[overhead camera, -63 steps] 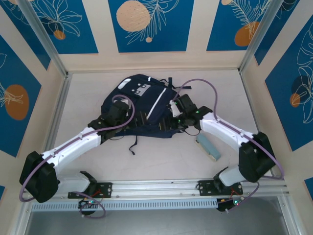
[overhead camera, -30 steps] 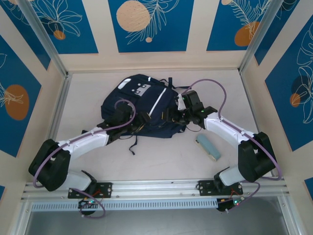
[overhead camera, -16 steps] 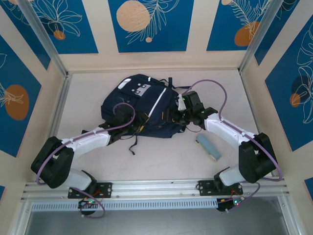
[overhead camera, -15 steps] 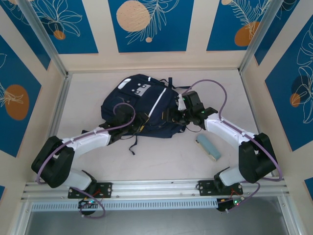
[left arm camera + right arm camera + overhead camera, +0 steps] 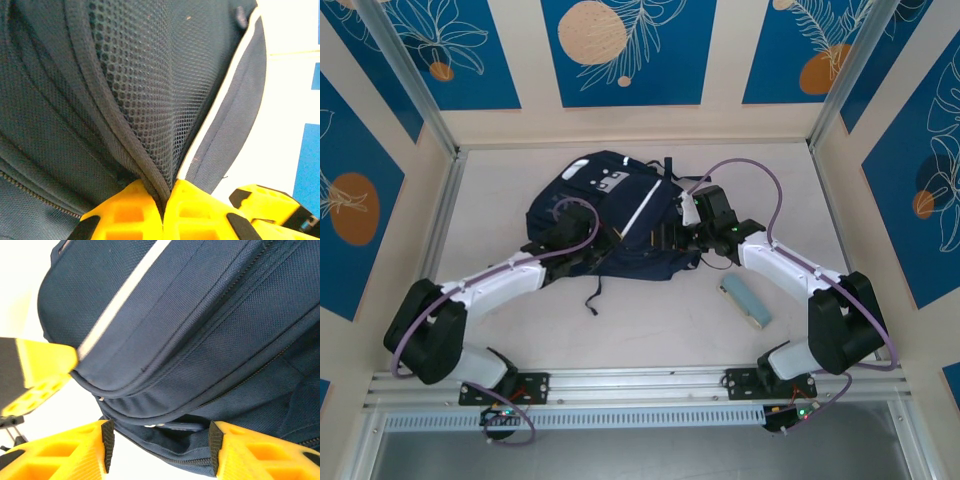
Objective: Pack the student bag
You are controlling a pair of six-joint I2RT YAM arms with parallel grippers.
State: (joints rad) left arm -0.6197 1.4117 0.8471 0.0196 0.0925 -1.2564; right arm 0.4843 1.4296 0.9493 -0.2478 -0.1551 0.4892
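The left gripper [image 5: 167, 192] is clamped on a mesh-edged fold of the bag [image 5: 620, 212], probably to pin or lift its opening. The right gripper [image 5: 160, 440] stands apart at the zipper edge, gripping nothing. The bag lies flat mid-desk [image 5: 650, 330].

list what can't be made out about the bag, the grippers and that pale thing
Left wrist view: the left gripper pinches a mesh fold of the student bag; too close to say which part.
Right wrist view: right gripper cut by the bottom edge; contact with the bag unclear.
Top view: the bag's inside, whether zipped or packed; both grippers cover its near edge.
Top view: pale oblong item, too small to identify.
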